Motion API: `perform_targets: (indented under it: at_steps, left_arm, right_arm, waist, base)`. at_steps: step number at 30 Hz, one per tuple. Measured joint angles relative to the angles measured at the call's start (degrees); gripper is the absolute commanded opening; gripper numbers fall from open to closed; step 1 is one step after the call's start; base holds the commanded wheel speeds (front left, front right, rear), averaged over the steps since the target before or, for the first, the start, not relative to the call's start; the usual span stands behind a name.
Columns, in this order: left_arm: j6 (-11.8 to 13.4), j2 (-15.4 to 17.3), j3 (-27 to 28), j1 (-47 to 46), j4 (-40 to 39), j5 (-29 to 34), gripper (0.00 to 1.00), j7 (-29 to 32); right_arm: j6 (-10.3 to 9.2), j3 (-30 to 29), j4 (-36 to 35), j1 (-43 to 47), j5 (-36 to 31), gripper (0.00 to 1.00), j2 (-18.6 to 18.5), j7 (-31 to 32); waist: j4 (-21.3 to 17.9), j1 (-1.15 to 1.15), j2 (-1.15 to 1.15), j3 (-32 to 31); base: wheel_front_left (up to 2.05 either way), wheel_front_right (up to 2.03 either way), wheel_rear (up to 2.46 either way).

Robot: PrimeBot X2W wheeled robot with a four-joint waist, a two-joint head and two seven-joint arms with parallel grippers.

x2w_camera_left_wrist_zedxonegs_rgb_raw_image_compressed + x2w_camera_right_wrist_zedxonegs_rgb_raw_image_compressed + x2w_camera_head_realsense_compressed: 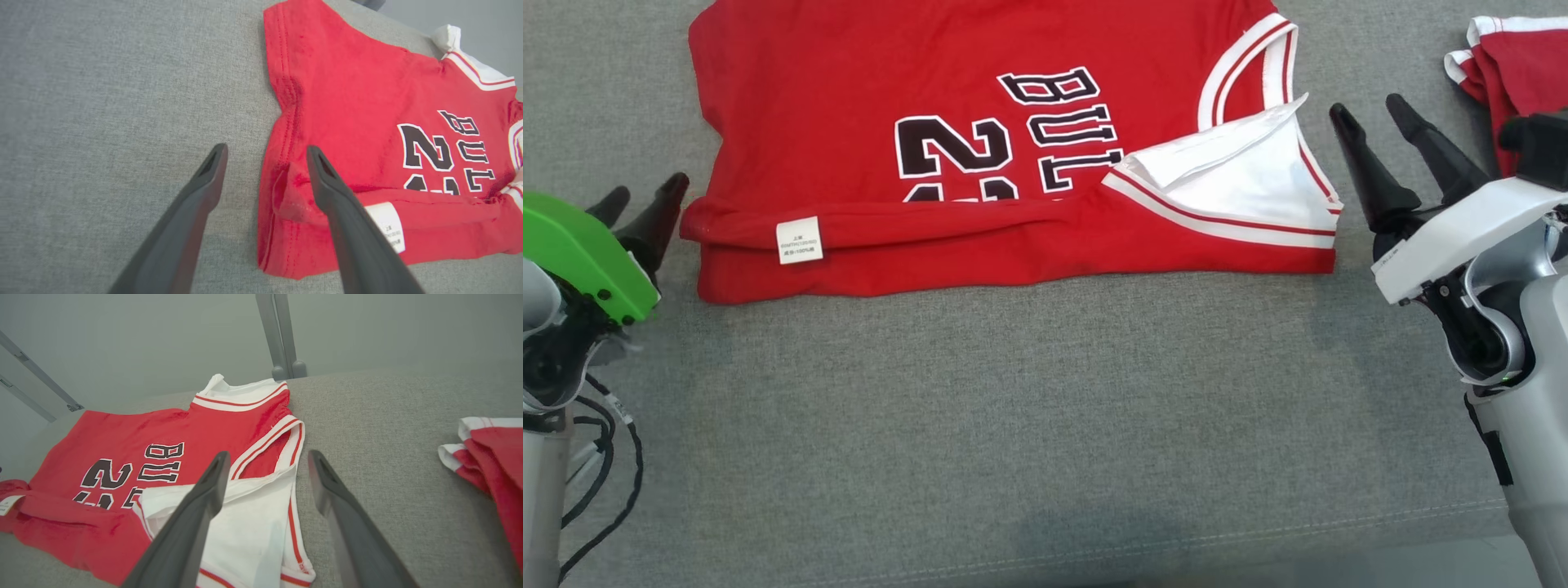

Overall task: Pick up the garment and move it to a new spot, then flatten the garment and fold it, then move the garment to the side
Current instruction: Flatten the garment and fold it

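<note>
Standing open-jawed and empty, the left dark-fingered gripper (645,194) sits just beside the hem end of the folded red sleeveless basketball jersey (866,90); the right dark-fingered gripper (1369,110), likewise spread, beside its white-panelled end. Grey woven upholstery (1013,408) lies under the jersey, a bunched red-and-white cloth (1515,69) apart from it.

My head camera looks steeply down on the grey cushion (1045,425), its near edge at the bottom. Both wrist cameras sit low and close at opposite ends, looking across it. All three share the garment (833,82) and its lettering (1058,122).
</note>
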Motion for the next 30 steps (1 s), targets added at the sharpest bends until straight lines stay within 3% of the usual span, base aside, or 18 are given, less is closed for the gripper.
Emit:
perform_targets:
  at_steps: [6,15,30]
  left_arm:
    - [-0.02,-0.01,3.31,3.15,-2.87,0.10,1.00,-5.48]
    - [-0.34,-5.61,2.31,12.60,-3.10,-4.20,1.00,-6.52]
    - [-1.18,-5.59,2.43,13.00,-3.26,-4.54,1.00,-8.16]
  right_arm:
    - [-0.45,-1.11,-0.89,5.47,-0.44,1.00,-0.21,-2.14]
    - [-2.09,-1.65,-1.08,12.38,-0.40,1.00,-0.14,-2.77]
    - [-2.00,0.15,-0.83,12.80,-0.43,1.00,1.24,-3.82]
  waist:
    - [-0.13,0.00,0.00,-0.74]
    - [0.95,0.00,0.00,-0.27]
    - [2.54,0.00,0.00,0.29]
  base:
    - [0.00,0.00,0.00]
    - [0.00,0.00,0.00]
    - [0.00,0.00,0.00]
